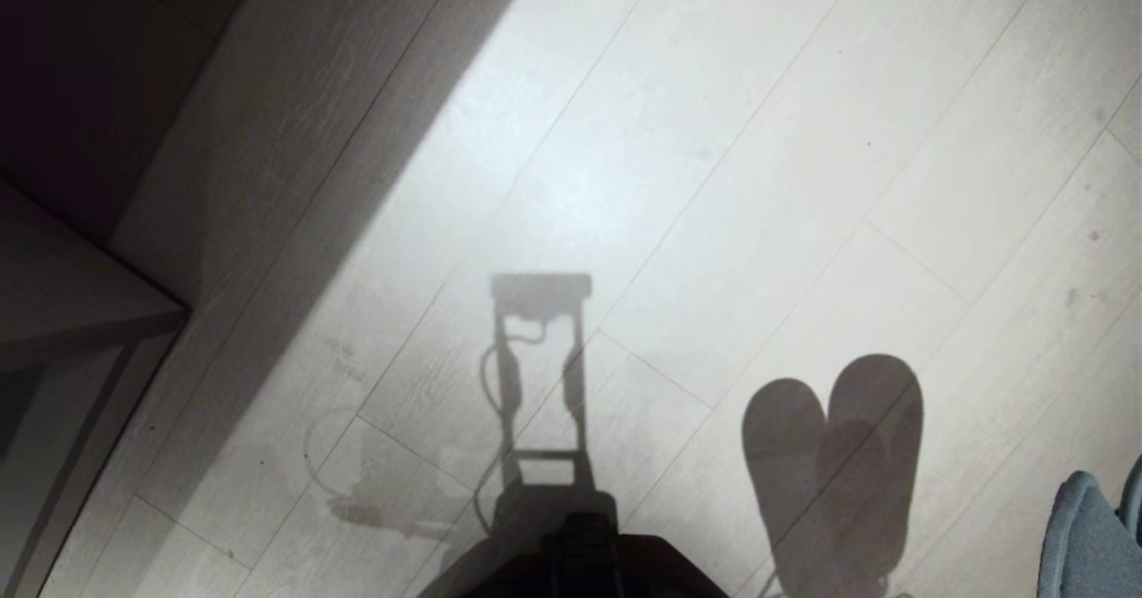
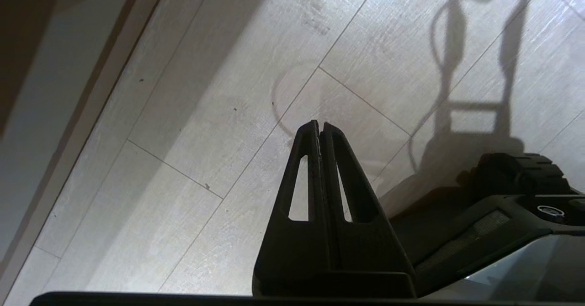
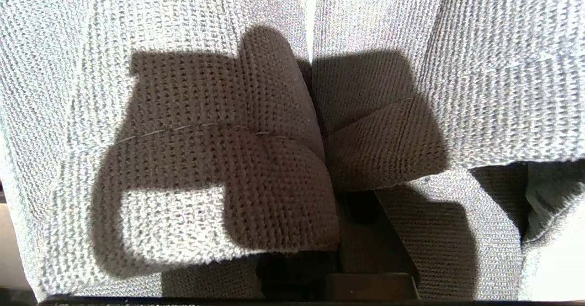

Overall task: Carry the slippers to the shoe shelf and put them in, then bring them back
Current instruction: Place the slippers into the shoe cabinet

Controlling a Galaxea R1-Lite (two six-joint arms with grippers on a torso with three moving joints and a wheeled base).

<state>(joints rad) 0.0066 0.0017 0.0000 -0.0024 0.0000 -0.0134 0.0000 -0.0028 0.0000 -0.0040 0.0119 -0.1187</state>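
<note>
Where the right hand clamps, slippers hang.

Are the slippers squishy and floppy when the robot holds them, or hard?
Probably squishy: in the right wrist view the slippers are knitted cloth, and their edges fold and bunch where the right gripper pinches them. They likely grip well, since the weave looks rough. They seem light, hanging from one pinch.

The slippers, a soft pair in light blue-grey knit, hang side by side with their inner edges bunched together, seemingly pinched from above, while in the head view only a blue-grey edge shows at the lower right, off the floor.
</note>
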